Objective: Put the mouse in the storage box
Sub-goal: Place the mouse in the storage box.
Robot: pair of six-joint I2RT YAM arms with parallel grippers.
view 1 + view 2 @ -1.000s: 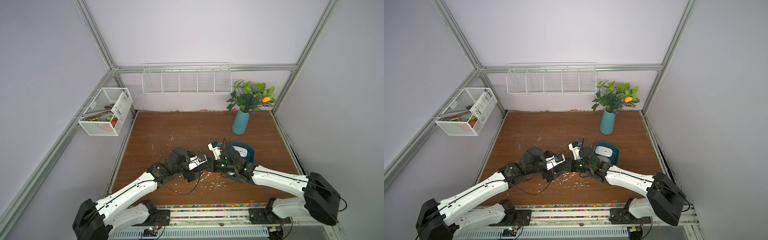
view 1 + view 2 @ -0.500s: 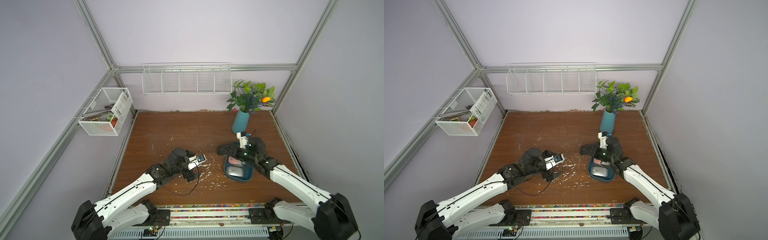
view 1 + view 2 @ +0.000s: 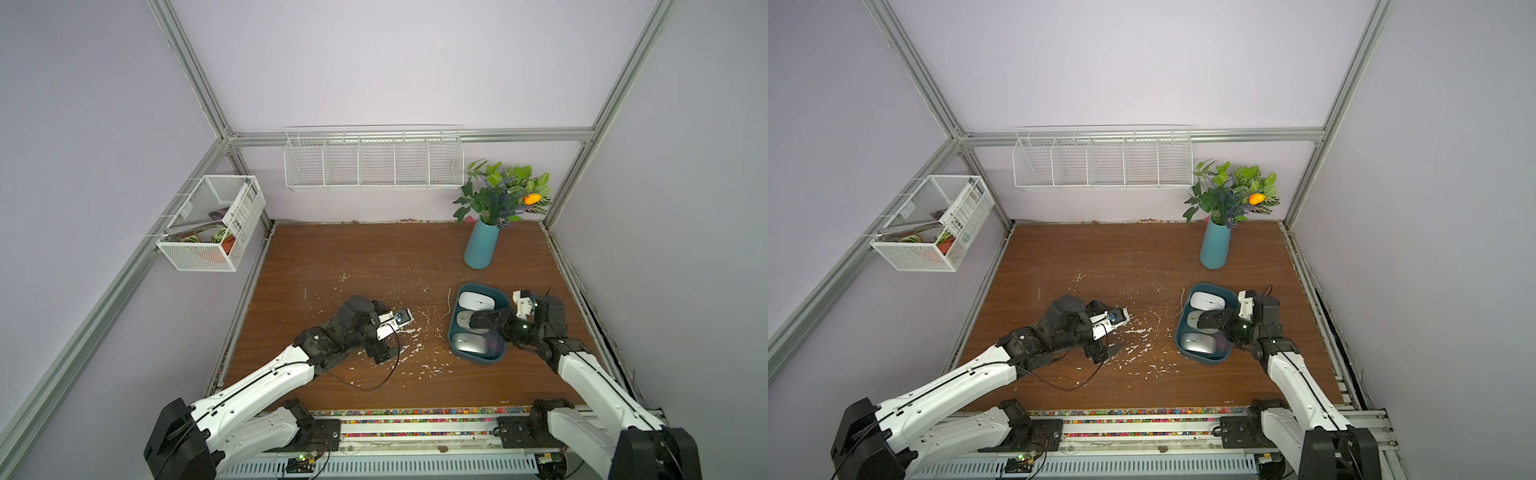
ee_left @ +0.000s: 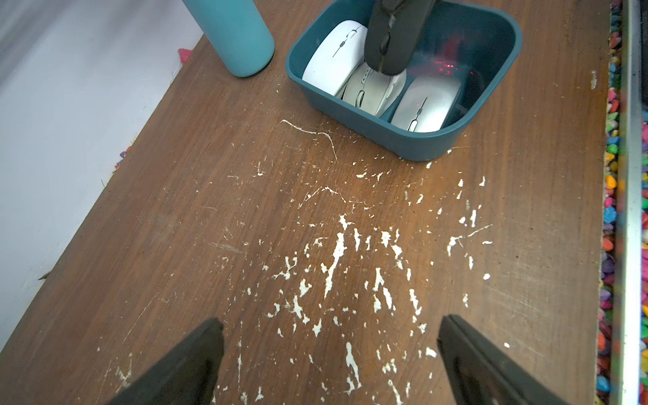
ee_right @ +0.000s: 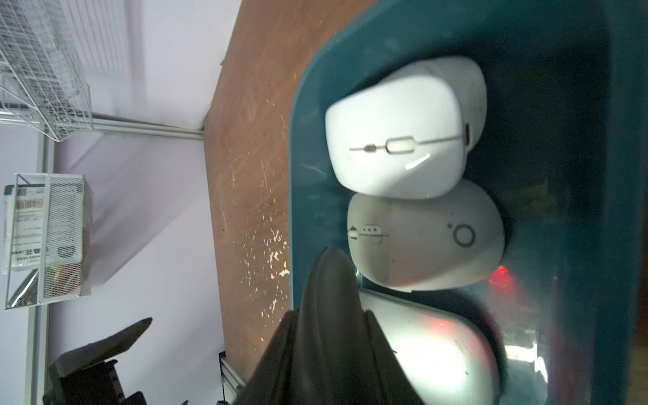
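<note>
Right tool [image 3: 478,322]: closed on a black mouse, held over the storage box [image 4: 350,117], tip at the middle mouse [image 5: 420,238], contact with it unclear. Lies flanked by the white mouse [image 5: 396,140] and silver mouse [image 5: 438,357], all three inside, side by side, long axes across the box, right arm nearest. Left tool [image 4: 329,321]: wide open, empty, hovers above the scuffed counter [image 4: 210,175], well apart from the box.

Three mice [image 3: 463,319] lie side by side in the storage box [image 3: 481,359] (vase [image 3: 481,245] behind it).

Around the tabletop [image 3: 365,257]
A teal vase [image 3: 481,246] of greenery [image 3: 500,189] is set near the back; a long wire basket [image 3: 374,160] and a mesh basket [image 3: 208,232] are hung on the walls.
</note>
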